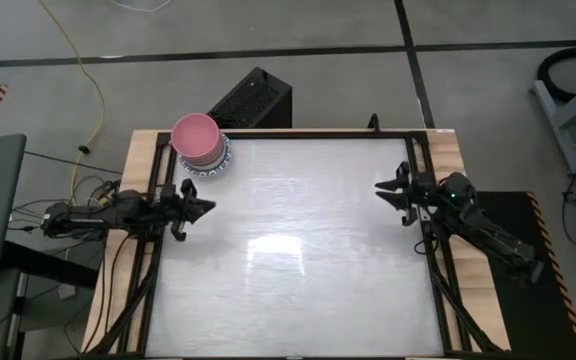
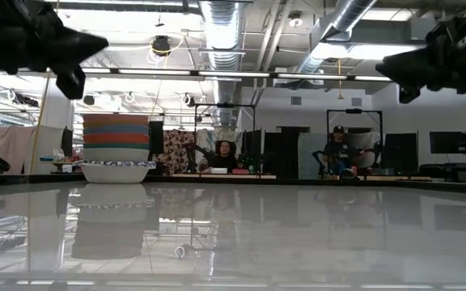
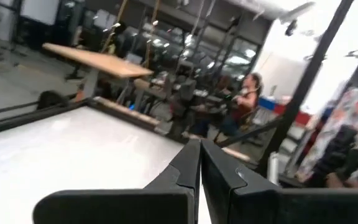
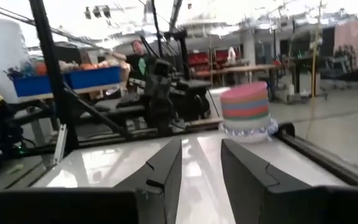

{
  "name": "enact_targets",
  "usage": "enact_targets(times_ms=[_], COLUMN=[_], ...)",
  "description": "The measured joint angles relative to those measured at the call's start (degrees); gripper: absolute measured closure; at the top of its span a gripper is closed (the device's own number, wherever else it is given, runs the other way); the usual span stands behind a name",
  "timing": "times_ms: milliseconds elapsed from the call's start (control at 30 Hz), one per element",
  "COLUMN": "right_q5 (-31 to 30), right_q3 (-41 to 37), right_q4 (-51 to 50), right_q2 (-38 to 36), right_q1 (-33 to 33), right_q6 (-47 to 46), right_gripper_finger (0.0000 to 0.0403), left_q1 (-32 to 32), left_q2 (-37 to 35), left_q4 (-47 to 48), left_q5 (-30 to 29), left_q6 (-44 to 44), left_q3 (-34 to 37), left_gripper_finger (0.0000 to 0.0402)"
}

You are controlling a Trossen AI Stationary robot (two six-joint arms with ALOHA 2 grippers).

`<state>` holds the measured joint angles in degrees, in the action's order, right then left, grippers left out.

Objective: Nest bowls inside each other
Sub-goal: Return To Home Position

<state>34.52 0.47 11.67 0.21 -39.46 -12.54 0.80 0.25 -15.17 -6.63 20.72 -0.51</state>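
The bowls stand nested in one stack [image 1: 200, 143] at the table's far left corner, a pink bowl on top and a blue-and-white patterned bowl [image 2: 116, 170] at the bottom resting on the table. The stack [image 4: 246, 111] also shows in the right wrist view. My left gripper [image 1: 208, 207] hovers shut at the table's left edge, near side of the stack, touching nothing. Its shut fingers [image 3: 199, 163] show in the left wrist view. My right gripper [image 1: 383, 189] hovers open at the table's right edge with nothing between its fingers [image 4: 201, 163].
A black box [image 1: 250, 100] stands on the floor behind the table's far edge. A dark frame rail [image 1: 308, 133] runs along the table's far edge. People sit at desks [image 2: 225, 158] in the room beyond.
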Motion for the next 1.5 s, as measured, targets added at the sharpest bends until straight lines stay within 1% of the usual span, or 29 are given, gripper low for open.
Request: enact_targets(times_ms=[67, 233, 367, 433, 567, 633, 767, 800, 900, 1000, 1100, 1167, 1267, 1333, 1367, 1433, 1500], right_q5=[-0.1, -0.1, -0.1, -0.1, 0.2, 0.3, 0.5, 0.5, 0.4, -0.3, -3.7, -7.6, -16.8, -23.0, -25.1, -27.0, -27.0], right_q3=[0.0, 0.0, 0.0, 0.0, 0.0, 0.0, 0.0, 0.0, 0.0, 0.0, -0.1, -0.1, -0.1, -0.1, -0.1, -0.1, -0.1], right_q4=[-1.8, -2.7, -3.5, -6.4, -6.9, -6.9, -7.1, -7.1, -7.2, -7.2, -7.4, -7.5, -8.1, -8.4, -8.6, -9.3, -9.4], right_q2=[0.0, 0.0, 0.0, 0.0, 1.7, 2.1, 2.1, 2.1, 2.0, 2.0, 2.1, 2.0, 2.0, 2.0, 2.0, 2.0, 2.1], right_q1=[-0.1, -0.1, -0.1, -0.1, 1.1, 2.6, 7.4, 8.8, 12.9, 16.6, 19.5, 21.0, 22.8, 23.5, 23.7, 24.4, 25.4], right_q6=[0.3, 1.9, 2.1, 2.0, 1.9, 1.5, -0.9, -0.9, -0.9, -0.6, 0.8, 2.1, 4.8, 5.3, 5.1, 3.3, 1.6], right_gripper_finger=[0.027, 0.027, 0.027, 0.027, 0.027, 0.027, 0.027, 0.027, 0.027, 0.027, 0.027, 0.027, 0.027, 0.027, 0.027, 0.027, 0.027], left_q1=[0.0, 0.0, 0.0, 0.0, 0.0, 0.0, 0.0, 0.0, 0.0, 0.0, 0.0, 0.0, 0.0, -0.1, -0.1, -0.1, -0.1], left_q2=[0.0, 0.0, 0.0, 0.5, 0.8, 0.8, 0.0, -0.2, 0.0, 0.0, 0.0, 0.0, 0.0, 0.0, 0.0, 0.0, 0.0], left_q4=[1.8, 5.1, 12.2, 11.8, 11.5, 11.5, 8.9, 8.8, 10.8, 14.0, 12.2, 11.8, 11.8, 11.5, 11.3, 11.2, 11.4], left_q5=[-1.5, -1.6, -1.6, -1.2, -1.8, -0.5, 7.8, 9.1, 9.1, 5.5, 1.9, -0.3, -2.5, -2.3, -1.7, -1.3, -1.6], left_q6=[-0.9, -1.7, -1.6, -1.2, -3.1, -4.2, -6.3, -6.2, -4.6, -4.0, -8.1, -10.2, -10.5, -10.4, -10.3, -9.5, -9.0], left_q3=[0.0, 0.0, 0.1, 0.0, 0.0, 0.0, 0.0, 0.0, 0.0, 0.0, 0.0, 0.0, 0.0, 0.0, 0.0, 0.0, 0.0], left_gripper_finger=[0.04, 0.04, 0.04, 0.04, 0.04, 0.04, 0.04, 0.04, 0.04, 0.04, 0.04, 0.04, 0.04, 0.04, 0.04, 0.04, 0.04])
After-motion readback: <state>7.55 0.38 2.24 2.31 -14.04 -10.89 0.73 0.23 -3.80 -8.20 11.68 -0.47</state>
